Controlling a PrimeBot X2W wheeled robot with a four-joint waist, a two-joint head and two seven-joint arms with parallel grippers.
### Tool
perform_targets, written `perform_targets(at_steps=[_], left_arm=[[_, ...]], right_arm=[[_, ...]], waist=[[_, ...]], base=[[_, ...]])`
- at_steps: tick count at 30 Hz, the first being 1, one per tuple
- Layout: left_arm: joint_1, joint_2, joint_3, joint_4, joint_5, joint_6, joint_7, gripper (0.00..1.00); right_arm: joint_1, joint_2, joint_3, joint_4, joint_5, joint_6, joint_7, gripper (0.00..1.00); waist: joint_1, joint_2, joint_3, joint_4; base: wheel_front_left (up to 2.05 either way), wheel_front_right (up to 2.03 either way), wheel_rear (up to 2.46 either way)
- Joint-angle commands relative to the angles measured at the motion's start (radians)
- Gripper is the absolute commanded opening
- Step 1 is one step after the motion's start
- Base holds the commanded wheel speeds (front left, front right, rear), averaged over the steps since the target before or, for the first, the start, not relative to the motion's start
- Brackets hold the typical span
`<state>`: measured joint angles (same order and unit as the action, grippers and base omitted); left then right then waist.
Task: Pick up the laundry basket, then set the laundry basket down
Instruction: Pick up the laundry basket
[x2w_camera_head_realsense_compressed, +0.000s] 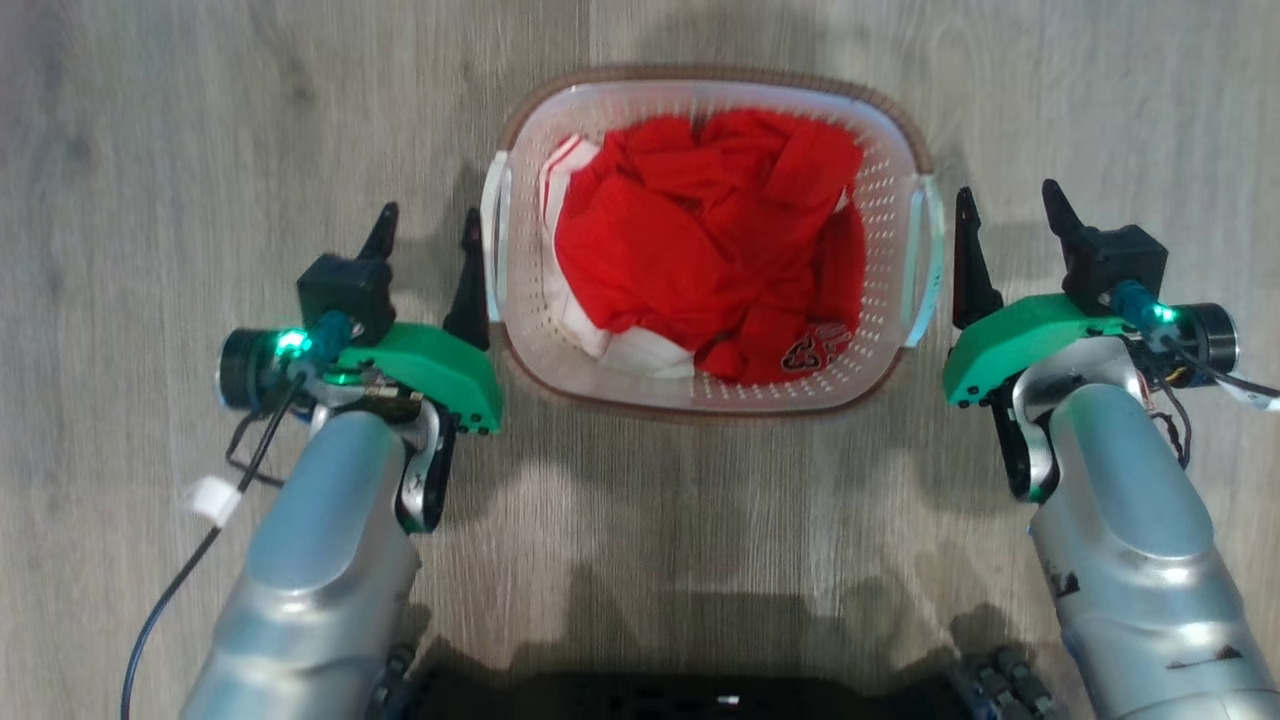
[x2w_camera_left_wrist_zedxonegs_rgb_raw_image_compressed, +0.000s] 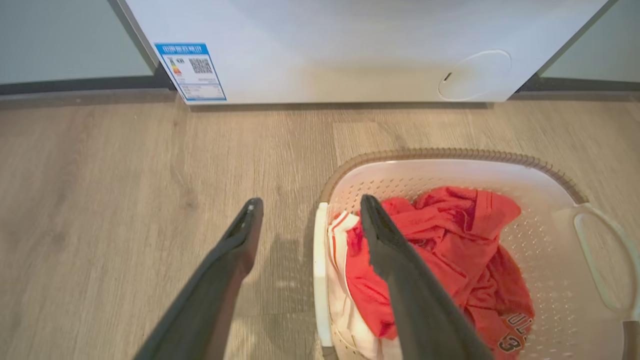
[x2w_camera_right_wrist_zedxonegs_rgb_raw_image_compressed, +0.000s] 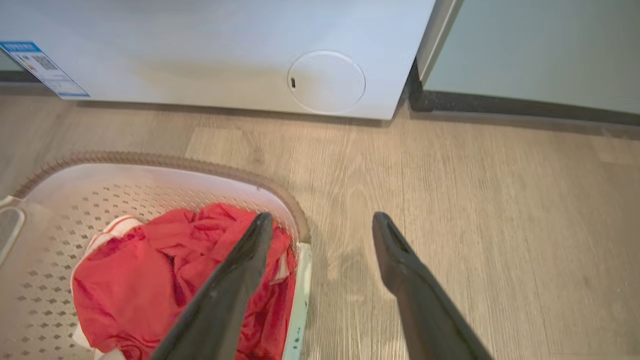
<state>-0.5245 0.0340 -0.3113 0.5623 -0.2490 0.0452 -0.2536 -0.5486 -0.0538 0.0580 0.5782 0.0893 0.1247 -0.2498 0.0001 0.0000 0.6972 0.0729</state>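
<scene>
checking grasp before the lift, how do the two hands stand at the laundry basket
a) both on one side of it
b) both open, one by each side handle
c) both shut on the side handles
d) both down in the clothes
b: the left hand and the right hand flank the laundry basket, each by a side handle with its fingers wide apart.

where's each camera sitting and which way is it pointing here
Head view: on the head, facing down at the floor and laundry basket; left pincer and right pincer show, both open.
Left wrist view: on the left wrist, facing along its fingers toward the washing machine; basket at right.
Right wrist view: on the right wrist, same heading, own fingers; basket at left.
Shared: both wrist views show the machine's round hatch.
</scene>
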Motion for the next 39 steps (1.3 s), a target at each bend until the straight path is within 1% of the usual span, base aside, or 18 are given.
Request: perform_targets(at_steps=[1, 8, 17, 23, 29, 39], left_arm=[[-0.012, 0.016, 0.011, -0.001, -0.009, 0.001, -0.008, 1.00], [-0.070, 0.016, -0.046, 0.059, -0.040, 0.000, -0.008, 1.00], [-0.140, 0.016, -0.126, 0.155, -0.089, -0.015, -0.008, 1.00], [-0.200, 0.016, -0.164, 0.220, -0.126, -0.009, -0.008, 1.00], [-0.239, 0.016, -0.184, 0.290, -0.160, -0.003, -0.008, 1.00], [-0.282, 0.016, -0.231, 0.351, -0.198, -0.025, -0.008, 1.00]], right_arm=[[0.009, 0.004, 0.013, -0.005, 0.000, 0.006, -0.012, 1.00], [-0.014, 0.004, 0.010, 0.029, 0.002, 0.006, -0.012, 1.00], [-0.035, 0.004, 0.009, 0.035, 0.002, 0.006, -0.012, 1.00], [-0.055, 0.004, 0.011, 0.035, -0.005, 0.006, -0.012, 1.00], [-0.072, 0.004, 0.029, 0.062, 0.002, 0.006, -0.012, 1.00], [-0.110, 0.004, 0.056, 0.145, 0.026, 0.006, -0.012, 1.00]], waist=[[-0.0001, 0.0000, 0.048, 0.010], [-0.0001, 0.0000, 0.105, 0.015], [-0.0001, 0.0000, 0.171, 0.018], [-0.0001, 0.0000, 0.217, 0.025], [-0.0001, 0.0000, 0.234, 0.033], [-0.0001, 0.0000, 0.251, 0.036]], base=[[0.00, 0.00, 0.00], [0.00, 0.00, 0.00], [0.00, 0.00, 0.00], [0.00, 0.00, 0.00], [0.00, 0.00, 0.00], [0.00, 0.00, 0.00]])
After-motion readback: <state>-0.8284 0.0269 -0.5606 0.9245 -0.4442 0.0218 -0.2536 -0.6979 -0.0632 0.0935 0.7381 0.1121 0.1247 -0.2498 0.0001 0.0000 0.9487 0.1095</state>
